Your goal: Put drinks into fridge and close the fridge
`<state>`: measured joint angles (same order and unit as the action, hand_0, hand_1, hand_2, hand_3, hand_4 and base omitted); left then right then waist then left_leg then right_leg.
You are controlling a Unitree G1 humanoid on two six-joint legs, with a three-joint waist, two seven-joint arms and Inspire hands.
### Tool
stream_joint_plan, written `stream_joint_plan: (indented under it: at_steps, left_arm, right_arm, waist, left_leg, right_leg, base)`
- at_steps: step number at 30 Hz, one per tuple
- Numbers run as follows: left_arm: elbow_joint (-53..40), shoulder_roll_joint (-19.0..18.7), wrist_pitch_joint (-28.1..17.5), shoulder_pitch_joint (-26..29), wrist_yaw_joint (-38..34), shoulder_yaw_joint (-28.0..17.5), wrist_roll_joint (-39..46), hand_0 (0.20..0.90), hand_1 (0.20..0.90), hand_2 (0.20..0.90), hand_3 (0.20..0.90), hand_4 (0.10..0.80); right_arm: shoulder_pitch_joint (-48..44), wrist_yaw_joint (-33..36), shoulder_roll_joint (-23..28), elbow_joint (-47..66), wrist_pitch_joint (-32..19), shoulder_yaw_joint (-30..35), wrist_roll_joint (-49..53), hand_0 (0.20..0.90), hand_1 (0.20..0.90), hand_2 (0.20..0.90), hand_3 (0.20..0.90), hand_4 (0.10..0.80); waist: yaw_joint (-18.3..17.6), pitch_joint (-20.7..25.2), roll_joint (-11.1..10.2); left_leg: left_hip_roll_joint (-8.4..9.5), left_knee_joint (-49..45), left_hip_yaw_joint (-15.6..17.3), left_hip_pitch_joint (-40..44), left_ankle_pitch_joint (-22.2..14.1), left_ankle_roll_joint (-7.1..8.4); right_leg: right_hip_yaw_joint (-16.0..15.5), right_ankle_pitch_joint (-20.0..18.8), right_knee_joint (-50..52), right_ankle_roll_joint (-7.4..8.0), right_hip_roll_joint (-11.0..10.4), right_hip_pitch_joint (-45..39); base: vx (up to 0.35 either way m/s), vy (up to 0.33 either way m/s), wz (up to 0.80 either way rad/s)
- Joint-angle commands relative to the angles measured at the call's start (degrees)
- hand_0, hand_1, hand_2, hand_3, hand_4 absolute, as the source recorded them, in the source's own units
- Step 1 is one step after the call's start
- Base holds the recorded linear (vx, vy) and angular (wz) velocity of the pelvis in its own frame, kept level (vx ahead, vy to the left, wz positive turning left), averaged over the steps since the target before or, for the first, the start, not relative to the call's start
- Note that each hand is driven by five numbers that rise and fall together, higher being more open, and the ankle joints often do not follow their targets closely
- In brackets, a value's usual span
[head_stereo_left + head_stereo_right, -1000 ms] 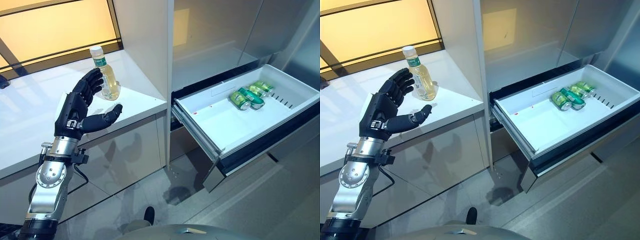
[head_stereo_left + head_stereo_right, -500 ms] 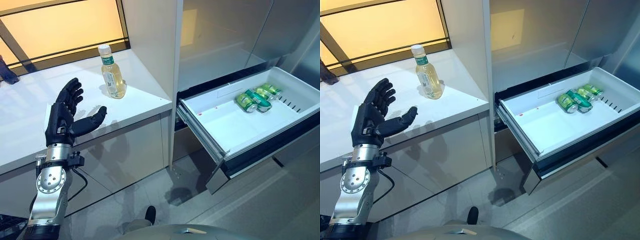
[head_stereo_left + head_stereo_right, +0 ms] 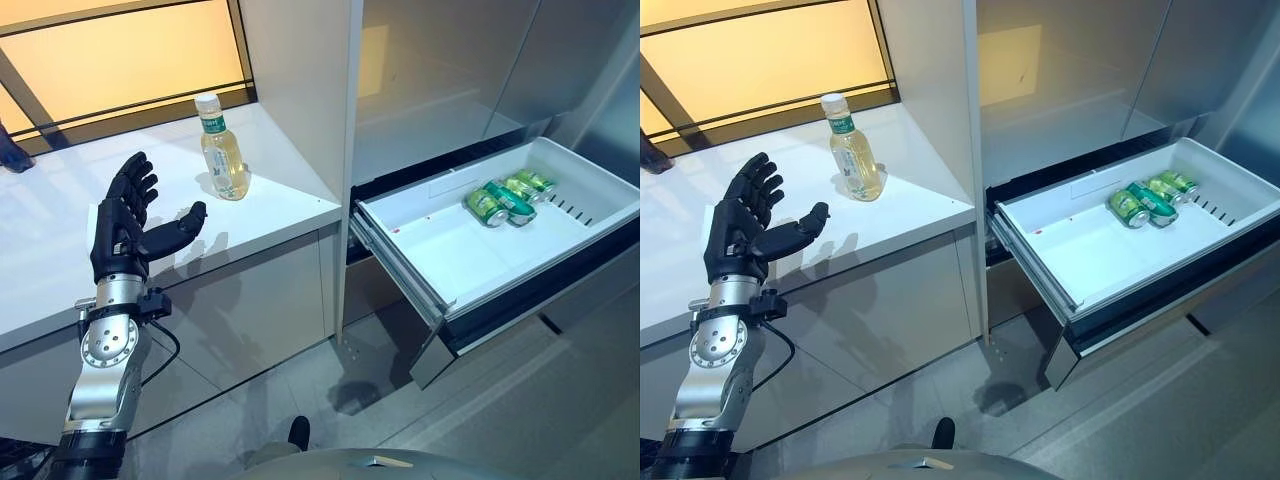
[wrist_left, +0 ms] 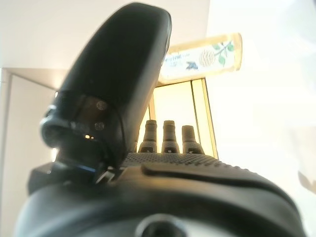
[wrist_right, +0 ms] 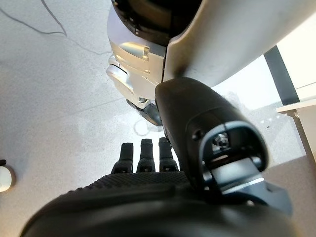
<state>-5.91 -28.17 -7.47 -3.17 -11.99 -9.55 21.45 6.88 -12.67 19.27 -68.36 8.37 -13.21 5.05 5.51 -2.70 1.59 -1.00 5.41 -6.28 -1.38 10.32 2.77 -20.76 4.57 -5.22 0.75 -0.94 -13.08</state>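
Observation:
A clear bottle [image 3: 223,157] with yellowish drink, green label and white cap stands upright on the white counter [image 3: 60,240], near the tall white panel. My left hand [image 3: 125,222] is open, fingers spread, above the counter to the left of the bottle and apart from it. The bottle also shows past my fingers in the left wrist view [image 4: 202,57]. The fridge drawer [image 3: 440,250] is pulled out at the right, with green cans [image 3: 505,195] lying at its far end. My right hand [image 5: 163,163] hangs with straight fingers over the grey floor.
A tall white panel [image 3: 300,90] stands between the counter and the fridge. The steel fridge doors [image 3: 450,70] above the drawer are shut. The drawer's front [image 3: 540,300] juts out over the grey floor. A window [image 3: 110,60] runs behind the counter.
My left hand has drawn back from the bottle to the left and stays open. The bottle has not moved. The camera has shifted a little.

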Motion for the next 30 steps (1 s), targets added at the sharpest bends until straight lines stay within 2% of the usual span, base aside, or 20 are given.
stream_joint_plan:
  at_steps: [1, 13, 30]
  left_arm:
    - [-3.53, -6.17, -1.89, 9.89, -1.56, -2.09, 1.94, 0.900, 0.900, 0.900, 0.900, 0.800]
    - [-2.13, -8.43, 6.15, 15.84, -3.08, 0.22, 2.86, 0.900, 0.900, 0.900, 0.900, 0.800]
    - [2.33, -9.88, 8.23, 18.90, -3.99, -0.27, 5.53, 0.900, 0.900, 0.900, 0.900, 0.800]
  right_arm:
    - [-3.71, -2.58, -3.35, 1.37, -2.11, -0.73, 0.71, 0.900, 0.900, 0.900, 0.900, 0.800]
    - [-3.92, -2.29, -3.70, 0.82, -2.09, -2.06, 0.03, 0.900, 0.900, 0.900, 0.900, 0.800]
    - [-3.93, -2.32, -3.77, 0.84, -1.76, -2.74, -0.27, 0.900, 0.900, 0.900, 0.900, 0.800]
  waist:
    - [-0.36, 0.53, -1.31]
    - [-1.54, 1.04, -1.19]
    - [-2.32, 1.46, -0.98]
  left_leg:
    - [2.50, -0.41, 2.08, 7.43, -12.92, -1.46]
    - [2.50, -0.41, 2.88, 8.07, -13.33, -1.78]
    - [2.45, -0.41, 3.30, 8.36, -13.42, -1.70]
  right_leg:
    - [7.50, -1.28, 0.85, 2.81, -1.53, 4.23]
    - [8.22, -1.13, 0.89, 2.97, -1.38, 4.02]
    - [8.70, -1.17, 0.88, 3.04, -1.34, 4.04]
  base:
    - [0.027, 0.006, -0.05]
    - [0.014, 0.001, -0.05]
    - [0.001, 0.000, 0.00]
